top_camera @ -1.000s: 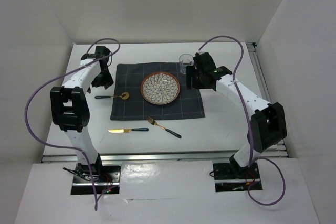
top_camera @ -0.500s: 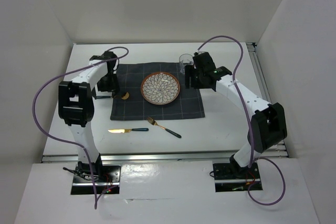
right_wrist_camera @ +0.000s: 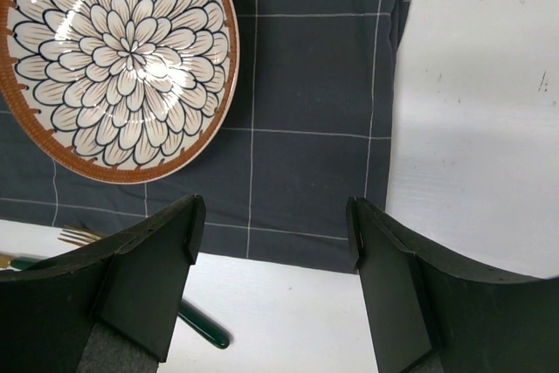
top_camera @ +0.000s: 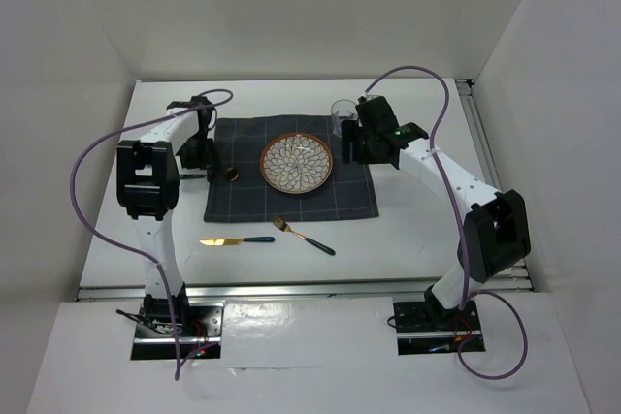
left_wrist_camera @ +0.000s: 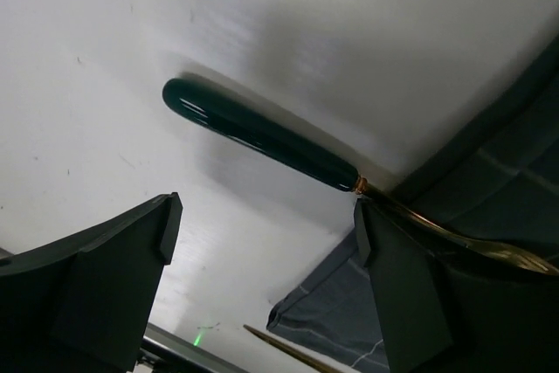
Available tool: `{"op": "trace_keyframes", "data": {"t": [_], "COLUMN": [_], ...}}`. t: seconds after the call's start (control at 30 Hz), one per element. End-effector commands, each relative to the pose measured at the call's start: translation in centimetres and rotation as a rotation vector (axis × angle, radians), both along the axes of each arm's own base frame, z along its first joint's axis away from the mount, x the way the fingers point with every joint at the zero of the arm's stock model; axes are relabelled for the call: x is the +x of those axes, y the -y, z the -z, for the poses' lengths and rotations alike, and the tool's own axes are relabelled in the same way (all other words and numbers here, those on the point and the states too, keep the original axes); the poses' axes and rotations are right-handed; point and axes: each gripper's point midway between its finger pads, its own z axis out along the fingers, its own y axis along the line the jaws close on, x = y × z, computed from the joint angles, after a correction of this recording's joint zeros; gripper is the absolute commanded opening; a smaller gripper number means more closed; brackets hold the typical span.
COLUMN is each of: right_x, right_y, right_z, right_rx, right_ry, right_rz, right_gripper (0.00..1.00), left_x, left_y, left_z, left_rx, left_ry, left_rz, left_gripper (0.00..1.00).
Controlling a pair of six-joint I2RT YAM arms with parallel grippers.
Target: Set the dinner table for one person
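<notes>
Left gripper [left_wrist_camera: 266, 220], right gripper [right_wrist_camera: 275, 216] both spread — one plate [top_camera: 297, 162], glass [top_camera: 341, 116], spoon [left_wrist_camera: 262, 140], fork [top_camera: 303, 235], knife [top_camera: 236, 240].

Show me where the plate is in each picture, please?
Top external: plate at centre, on the placemat.
Left wrist: not in it.
Right wrist: plate at upper left, cut by the picture's edges.
Shared landmark: the dark checked placemat, seen in all three views.
</notes>
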Motion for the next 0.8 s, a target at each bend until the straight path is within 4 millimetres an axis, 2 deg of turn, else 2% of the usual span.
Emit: {"op": "trace_keyframes", "data": {"t": [0.0, 0.07, 0.1, 0.27, 0.43, 0.53, 0.6, 0.67, 0.7, 0.77], "right_x": [0.8, 0.7, 0.7, 0.7, 0.8, 1.1, 1.2, 1.3, 1.3, 1.8], "right_y": [-0.6, -0.4, -0.4, -0.2, -0.6, -0.8, -0.9, -0.9, -0.9, -1.1], "right_z": [-2.0, -1.5, -1.5, -1.0, -0.6, -0.9, -0.1, -0.5, 0.0, -0.5], "right_rx": [0.024, 0.009, 0.009, -0.006, -0.011, -0.012, -0.022, -0.02, -0.025, -0.025], "right_ry": [0.065, 0.051, 0.051, 0.037, 0.028, 0.038, 0.02, 0.023, 0.013, 0.026], "right_rz": [0.003, 0.009, 0.009, 0.015, 0.006, -0.001, -0.001, -0.001, -0.001, -0.008], "right_gripper": [0.77, 0.77, 0.77, 0.77, 0.77, 0.77, 0.77, 0.77, 0.77, 0.77], "left_x": [1.9, 2.3, 3.2, 4.2, 6.0, 6.6, 7.3, 8.1, 8.4, 9.9], "left_y": [-0.3, -0.2, -0.2, -0.8, 0.2, 0.6, 1.4, 1.8, 1.8, 1.9], "left_z": [-0.1, 0.9, 0.8, 0.6, -1.5, -3.7, -4.7, -5.2, -4.5, -4.5], "left_rx": [-0.023, -0.035, -0.035, -0.023, -0.081, -0.105, -0.147, -0.17, -0.172, -0.177], "left_ry": [0.029, 0.004, 0.02, 0.023, 0.121, 0.187, 0.235, 0.272, 0.263, 0.292], "left_rz": [-0.034, -0.023, -0.014, -0.013, -0.005, -0.011, -0.011, -0.015, -0.027, -0.049], "left_gripper": [1.0, 1.0, 1.0, 1.0, 1.0, 0.99, 0.94, 0.92, 0.91, 0.91]}}
